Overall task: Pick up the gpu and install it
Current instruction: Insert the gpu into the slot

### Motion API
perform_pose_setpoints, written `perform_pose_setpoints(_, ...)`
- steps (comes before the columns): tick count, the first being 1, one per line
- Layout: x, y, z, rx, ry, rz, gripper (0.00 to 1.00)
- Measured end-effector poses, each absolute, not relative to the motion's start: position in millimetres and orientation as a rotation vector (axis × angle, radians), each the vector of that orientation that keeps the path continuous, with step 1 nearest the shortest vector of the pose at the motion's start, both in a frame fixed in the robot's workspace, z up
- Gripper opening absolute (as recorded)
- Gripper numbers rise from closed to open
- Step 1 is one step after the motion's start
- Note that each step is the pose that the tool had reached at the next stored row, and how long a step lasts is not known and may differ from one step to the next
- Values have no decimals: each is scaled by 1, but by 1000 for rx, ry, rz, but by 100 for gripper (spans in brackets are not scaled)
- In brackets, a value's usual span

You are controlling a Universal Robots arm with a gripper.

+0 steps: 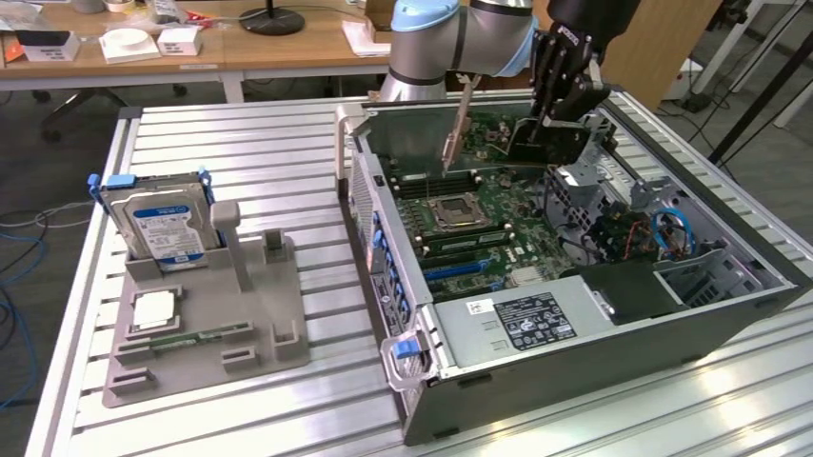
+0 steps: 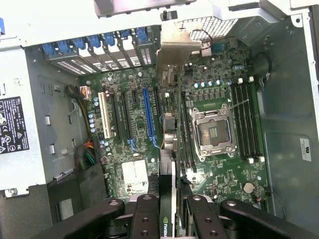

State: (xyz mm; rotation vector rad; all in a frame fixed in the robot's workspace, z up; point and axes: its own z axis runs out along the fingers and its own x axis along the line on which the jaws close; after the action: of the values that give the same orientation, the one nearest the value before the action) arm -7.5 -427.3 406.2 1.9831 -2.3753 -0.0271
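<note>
At the left in the exterior view, a grey plastic holder tray (image 1: 204,324) rests on the slatted aluminium table (image 1: 254,143). A small narrow green memory stick (image 1: 204,335) lies flat in it. A thick silver hard drive with a blue-white label (image 1: 159,224) stands upright at its far end.

To the exterior view's right lies an open grey computer case (image 1: 610,324), its green motherboard (image 1: 464,219) (image 2: 209,129) exposed.

Over the far part of that board the black gripper (image 1: 559,119) (image 2: 172,209) is clamped on the gpu (image 1: 455,129) (image 2: 169,134), a flat green circuit-board card with a black cooler block and a silver metal end bracket. The card stands on edge between the black fingers (image 2: 147,214), one on each face. Its bracket end reaches away from the gripper toward the case's rear slot openings.

In the wrist view the gpu hangs between the long blue expansion slot (image 2: 148,114) and the square silver processor socket (image 2: 213,130). Whether its lower edge touches the board cannot be told.

Behind rise the pale blue and grey robot arm (image 1: 458,38) and wooden desks (image 1: 280,48).
</note>
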Motion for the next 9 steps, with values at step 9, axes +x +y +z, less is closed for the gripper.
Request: perform_pose_setpoints(9,-7,-427,406,1984,-2375,-27,26)
